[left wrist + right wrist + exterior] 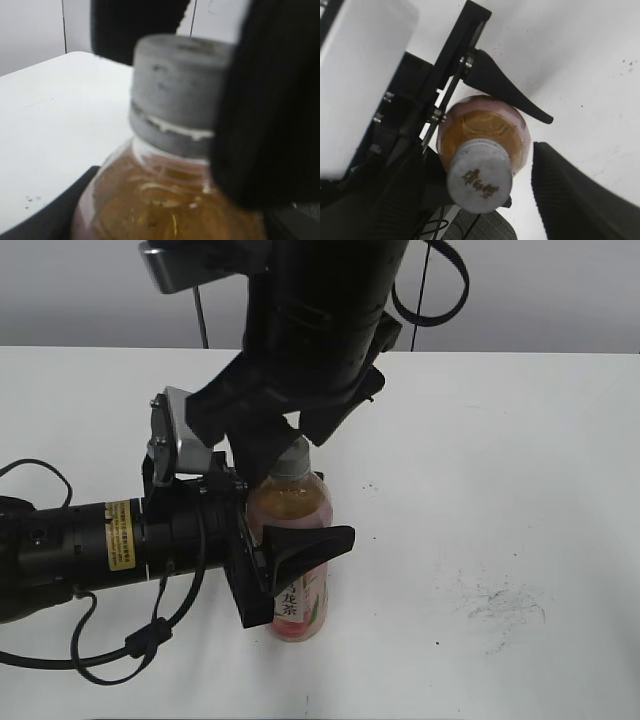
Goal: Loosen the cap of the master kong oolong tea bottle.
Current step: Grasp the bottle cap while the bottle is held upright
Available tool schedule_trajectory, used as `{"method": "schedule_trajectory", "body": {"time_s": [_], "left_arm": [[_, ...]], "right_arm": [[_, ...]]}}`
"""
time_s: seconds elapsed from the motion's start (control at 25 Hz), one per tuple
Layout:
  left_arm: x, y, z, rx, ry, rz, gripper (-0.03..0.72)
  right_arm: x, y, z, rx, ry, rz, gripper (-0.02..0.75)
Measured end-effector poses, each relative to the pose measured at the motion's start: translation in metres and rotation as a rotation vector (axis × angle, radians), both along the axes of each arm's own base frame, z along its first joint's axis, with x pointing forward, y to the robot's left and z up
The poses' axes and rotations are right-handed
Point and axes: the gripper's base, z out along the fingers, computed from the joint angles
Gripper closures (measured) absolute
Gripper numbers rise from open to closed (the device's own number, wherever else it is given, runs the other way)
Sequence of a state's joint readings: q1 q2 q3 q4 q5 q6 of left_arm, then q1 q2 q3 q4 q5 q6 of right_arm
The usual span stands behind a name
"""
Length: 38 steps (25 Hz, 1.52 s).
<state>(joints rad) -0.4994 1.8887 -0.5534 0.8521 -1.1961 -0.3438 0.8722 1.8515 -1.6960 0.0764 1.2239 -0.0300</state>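
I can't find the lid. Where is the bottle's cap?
The cap sits on the bottle near the table's middle, between the right gripper's fingers.

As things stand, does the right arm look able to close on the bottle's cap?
Probably yes. The right gripper hangs right above the cap, fingers apart on either side, nothing between. The left gripper holds the bottle lower down, clear of the cap.

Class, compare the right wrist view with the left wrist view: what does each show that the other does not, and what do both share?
Only the right wrist view shows the cap from above, with the dark mark on its top, and the left gripper around the bottle. Only the left wrist view shows the cap's side and the pale ring beneath it. Both show cap, amber tea and white table.
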Motion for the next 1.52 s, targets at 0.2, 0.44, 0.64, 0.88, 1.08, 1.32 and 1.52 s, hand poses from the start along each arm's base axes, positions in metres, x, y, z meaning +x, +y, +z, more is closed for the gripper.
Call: {"method": "schedule_trajectory", "body": {"time_s": [0.2, 0.44, 0.64, 0.88, 1.08, 1.32, 1.52], "left_arm": [[0.0, 0.0, 0.0, 0.0, 0.0, 0.0, 0.244], [0.0, 0.0, 0.0, -0.001, 0.0, 0.0, 0.244], [0.0, 0.0, 0.0, 0.0, 0.0, 0.0, 0.244], [0.0, 0.0, 0.0, -0.001, 0.0, -0.001, 0.244], [0.0, 0.0, 0.0, -0.001, 0.0, -0.001, 0.244], [0.0, 0.0, 0.0, 0.0, 0.0, -0.001, 0.244], [0.0, 0.0, 0.0, 0.0, 0.0, -0.001, 0.244]], "right_arm": [[-0.002, -0.002, -0.01, -0.024, 0.027, -0.015, 0.247], [-0.004, -0.007, -0.001, -0.016, 0.006, -0.028, 0.268], [-0.006, -0.008, 0.004, -0.002, 0.002, -0.028, 0.274], [-0.006, -0.008, 0.004, 0.0, 0.004, -0.023, 0.331], [-0.006, -0.008, 0.004, -0.002, 0.002, -0.014, 0.416], [-0.006, -0.008, 0.004, -0.011, -0.017, 0.062, 0.468], [-0.006, -0.008, 0.003, -0.041, -0.079, 0.297, 0.468]]}}
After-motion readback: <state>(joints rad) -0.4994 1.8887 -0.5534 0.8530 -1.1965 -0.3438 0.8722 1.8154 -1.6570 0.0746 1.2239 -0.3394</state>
